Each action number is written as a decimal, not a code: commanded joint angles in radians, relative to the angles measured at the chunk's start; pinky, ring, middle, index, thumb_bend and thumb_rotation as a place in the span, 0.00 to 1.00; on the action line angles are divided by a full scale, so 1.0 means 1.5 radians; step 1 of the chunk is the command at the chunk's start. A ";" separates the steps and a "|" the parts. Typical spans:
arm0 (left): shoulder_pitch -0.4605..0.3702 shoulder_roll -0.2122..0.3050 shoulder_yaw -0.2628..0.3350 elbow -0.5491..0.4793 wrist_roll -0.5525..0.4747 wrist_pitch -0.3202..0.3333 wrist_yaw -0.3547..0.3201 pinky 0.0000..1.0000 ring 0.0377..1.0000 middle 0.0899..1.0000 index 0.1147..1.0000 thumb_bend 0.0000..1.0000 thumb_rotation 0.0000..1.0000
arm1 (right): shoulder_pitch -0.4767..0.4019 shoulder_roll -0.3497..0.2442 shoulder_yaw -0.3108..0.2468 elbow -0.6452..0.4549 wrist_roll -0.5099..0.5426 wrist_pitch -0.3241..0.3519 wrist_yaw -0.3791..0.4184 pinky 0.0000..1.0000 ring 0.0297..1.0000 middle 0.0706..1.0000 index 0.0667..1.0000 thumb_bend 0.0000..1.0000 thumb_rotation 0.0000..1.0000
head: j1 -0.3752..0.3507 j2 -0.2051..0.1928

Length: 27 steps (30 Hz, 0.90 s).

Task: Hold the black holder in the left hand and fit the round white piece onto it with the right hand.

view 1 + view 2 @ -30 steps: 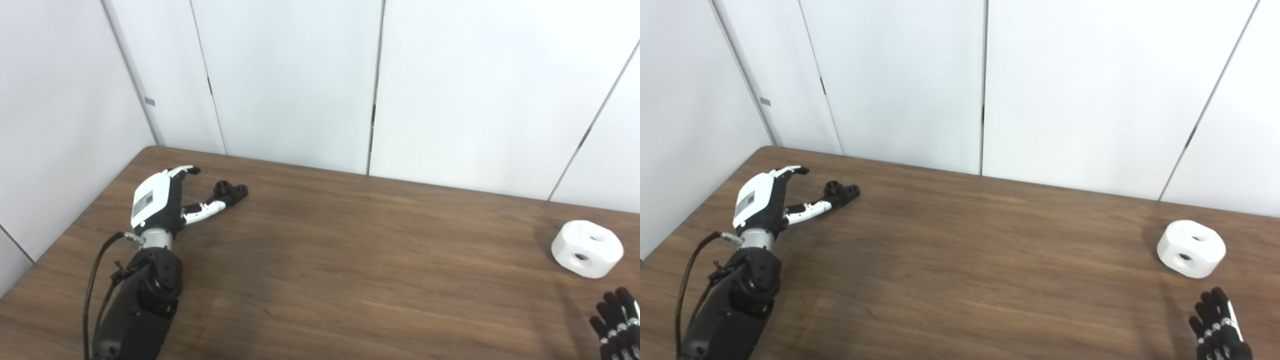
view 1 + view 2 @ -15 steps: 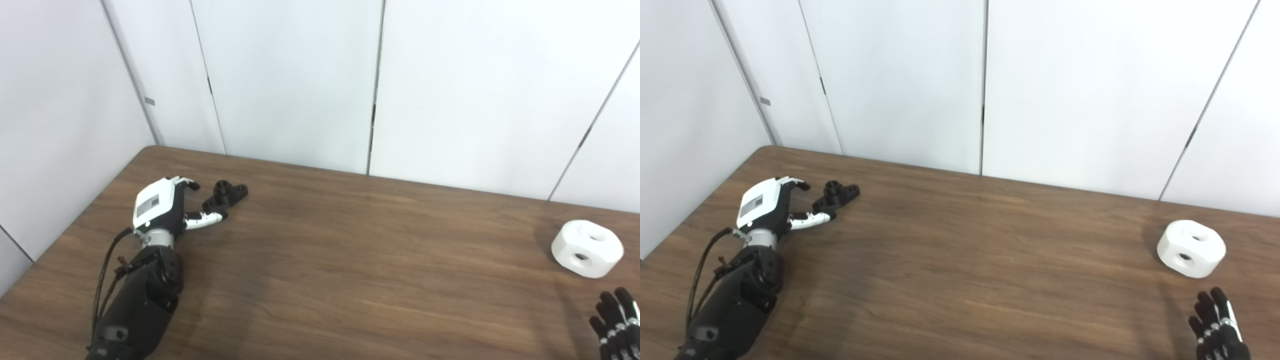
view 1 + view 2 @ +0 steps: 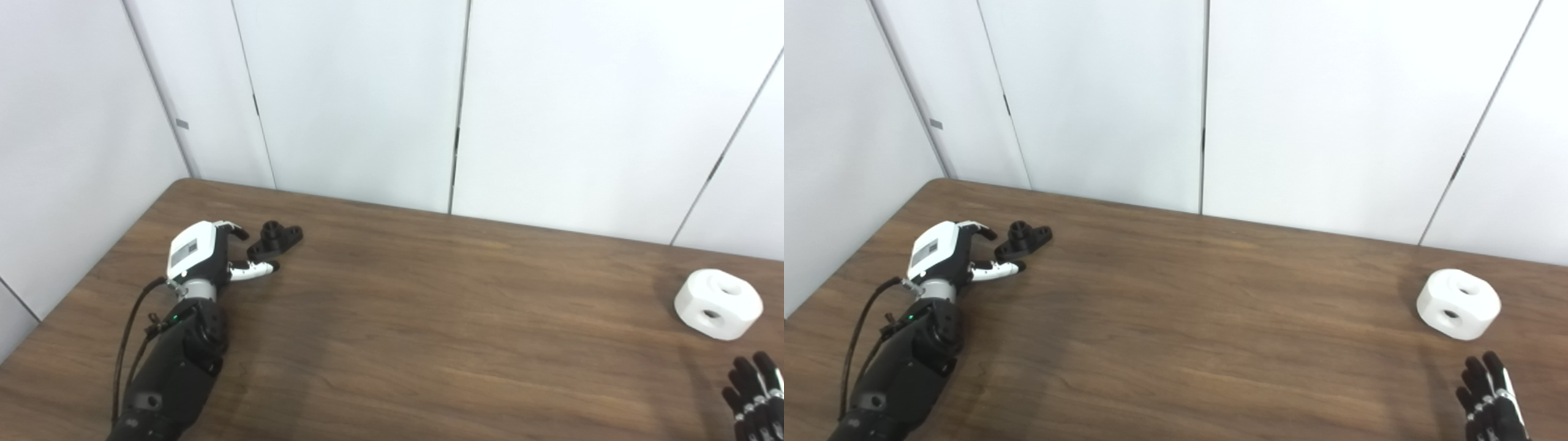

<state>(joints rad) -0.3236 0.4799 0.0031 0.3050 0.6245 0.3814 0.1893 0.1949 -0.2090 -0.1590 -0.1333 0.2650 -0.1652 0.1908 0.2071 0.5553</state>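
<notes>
black holder (image 3: 275, 238) lying on desk (image 3: 429, 318), just beyond left robot hand (image 3: 205, 257) | left: spread, grasping nothing | right robot hand (image 3: 1491, 401): fingers apart, empty; round white piece (image 3: 1458, 304) sitting near, beyond | advice: close around holder's base, leaving boss exposed.

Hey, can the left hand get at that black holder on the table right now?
Probably yes. The left hand is open right beside the black holder, and nothing lies between its fingers and the holder.

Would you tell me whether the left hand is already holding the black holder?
No, the black holder lies on the table just beyond the open left hand, whose fingers are spread beside it.
</notes>
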 commanded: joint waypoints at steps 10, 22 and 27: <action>-0.061 0.012 -0.003 0.017 -0.017 0.003 -0.002 1.00 0.94 0.85 0.64 0.86 0.36 | 0.032 0.025 0.010 0.029 -0.001 -0.007 -0.006 1.00 0.99 0.97 1.00 0.65 0.94 | -0.005 0.004; -0.082 0.011 -0.032 0.048 -0.011 0.027 0.004 1.00 0.93 0.86 0.64 0.86 0.36 | 0.038 0.023 0.010 0.022 0.003 -0.008 -0.001 1.00 1.00 0.98 0.99 0.62 0.95 | -0.005 0.011; -0.082 0.010 -0.036 0.047 -0.013 0.038 0.006 1.00 0.93 0.86 0.63 0.86 0.37 | 0.039 0.022 0.010 0.018 0.000 -0.007 -0.001 1.00 0.99 0.98 1.00 0.65 0.94 | -0.006 0.015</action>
<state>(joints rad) -0.3966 0.4623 -0.0574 0.3827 0.5850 0.4295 0.1785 0.2004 -0.2077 -0.1586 -0.1404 0.2545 -0.1648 0.1855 0.1964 0.5768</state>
